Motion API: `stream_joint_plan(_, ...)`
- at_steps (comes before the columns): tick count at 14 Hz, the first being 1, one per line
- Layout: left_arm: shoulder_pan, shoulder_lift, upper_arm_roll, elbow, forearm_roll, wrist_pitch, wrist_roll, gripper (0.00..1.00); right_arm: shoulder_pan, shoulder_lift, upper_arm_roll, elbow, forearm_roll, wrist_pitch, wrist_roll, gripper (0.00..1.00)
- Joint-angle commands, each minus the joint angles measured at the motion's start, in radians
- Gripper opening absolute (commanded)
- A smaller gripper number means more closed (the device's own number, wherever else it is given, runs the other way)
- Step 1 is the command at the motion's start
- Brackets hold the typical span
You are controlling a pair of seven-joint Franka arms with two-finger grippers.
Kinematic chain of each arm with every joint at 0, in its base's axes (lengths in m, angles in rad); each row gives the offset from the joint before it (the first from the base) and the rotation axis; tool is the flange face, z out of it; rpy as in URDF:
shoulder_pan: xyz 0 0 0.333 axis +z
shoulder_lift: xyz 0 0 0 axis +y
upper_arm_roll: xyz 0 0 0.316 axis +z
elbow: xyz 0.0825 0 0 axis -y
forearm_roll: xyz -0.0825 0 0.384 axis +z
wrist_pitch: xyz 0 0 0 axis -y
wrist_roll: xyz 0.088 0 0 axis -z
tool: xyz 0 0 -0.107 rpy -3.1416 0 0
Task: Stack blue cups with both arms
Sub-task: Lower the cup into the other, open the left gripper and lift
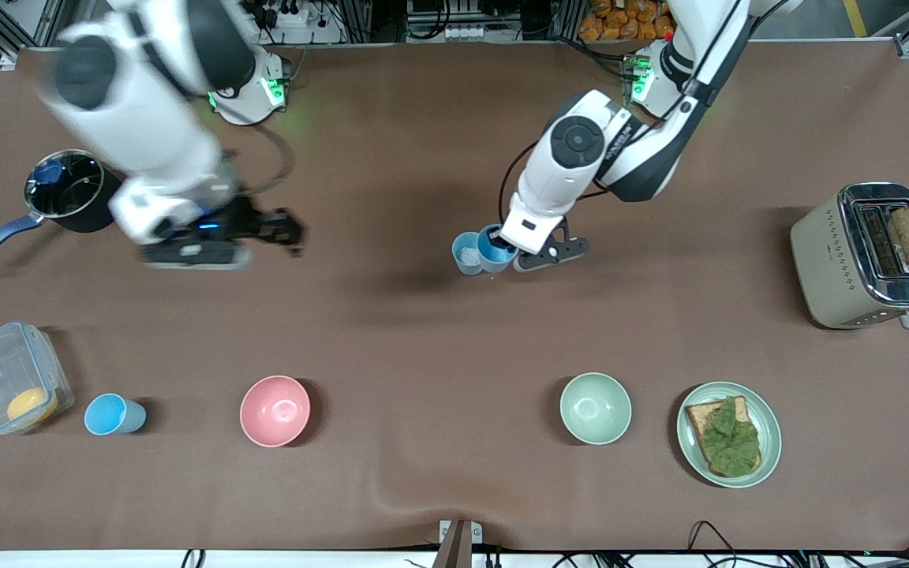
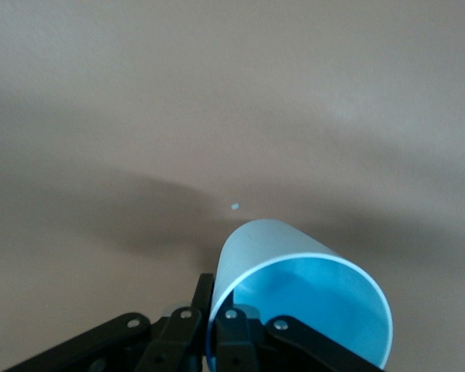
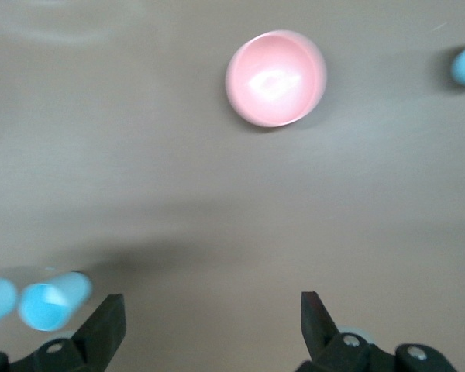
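A: In the front view, what is the left hand (image 1: pixel 519 254) doing?

B: It is gripping the brighter blue cup (image 1: pixel 495 248) by the rim, fingers clamped narrow on the wall, near the middle of the table (image 1: pixel 423 331). That cup is held in the air near the pale grey-blue cup (image 1: pixel 467 253), which is standing upright beside it, toward the right arm's end.

A: And the right hand (image 1: pixel 265 229)?

B: It is hanging wide and empty over bare table, between the pot (image 1: pixel 68 193) and the two cups, and it is showing blurred. A third blue cup (image 1: pixel 114 414) is standing nearer the camera, between the clear box (image 1: pixel 9 379) and the pink bowl (image 1: pixel 274 410).

A: What is the left wrist view giving?

B: The brighter blue cup (image 2: pixel 298 298) is filling the lower part, tilted, mouth toward the lens, with a finger (image 2: pixel 236 337) pinching its rim. It is looking smooth, thin-walled, tapered and empty.

A: The right wrist view?

B: The right hand's fingers (image 3: pixel 105 325) are standing far apart with nothing between them. The pink bowl (image 3: pixel 276 77) is lying below, and the two middle cups (image 3: pixel 50 302) are showing at the edge.

A: So how should the stacking go?

B: I judge the held cup needs centring over the grey-blue one's mouth, squaring upright, then lowering slowly. The light cup may tip if nudged; the right hand steadying it would help.
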Motion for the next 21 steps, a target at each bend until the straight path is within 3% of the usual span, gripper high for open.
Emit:
stream_joint_plan(1, -0.028, 0.019, 0.006, 0.013, -0.002, -0.009, -0.035, 0.0, -0.016, -0.034, -0.15, 0.013, 0.032, -0.124, -0.262, 1.0)
stream_joint_plan(4, -0.054, 0.029, 0.005, 0.014, -0.002, -0.009, -0.053, 0.0, -0.043, -0.037, -0.244, 0.048, 0.028, -0.138, -0.362, 1.0)
stream_joint_plan(7, -0.062, 0.078, 0.006, 0.065, -0.002, -0.009, -0.055, 0.0, -0.056, -0.035, -0.247, 0.146, 0.021, -0.242, -0.369, 1.0)
stream_joint_plan(10, -0.064, 0.103, 0.006, 0.097, -0.002, -0.009, -0.058, 0.0, -0.072, -0.037, -0.244, 0.168, 0.015, -0.251, -0.369, 1.0)
stream_joint_plan(11, -0.065, 0.103, 0.005, 0.1, -0.002, -0.009, -0.06, 0.13, -0.075, -0.037, -0.241, 0.175, 0.015, -0.26, -0.369, 1.0)
stream_joint_plan(12, -0.065, 0.103, 0.005, 0.103, 0.001, -0.009, -0.076, 0.99, -0.075, -0.037, -0.239, 0.189, 0.015, -0.277, -0.369, 1.0)
stream_joint_plan(18, -0.081, 0.068, 0.021, 0.124, 0.054, -0.043, -0.086, 1.0, -0.073, -0.038, -0.239, 0.229, 0.014, -0.339, -0.36, 1.0)
stream_joint_plan(21, -0.006, 0.06, 0.035, 0.27, 0.137, -0.236, -0.077, 1.0, -0.079, -0.05, -0.241, 0.223, 0.014, -0.345, -0.359, 1.0)
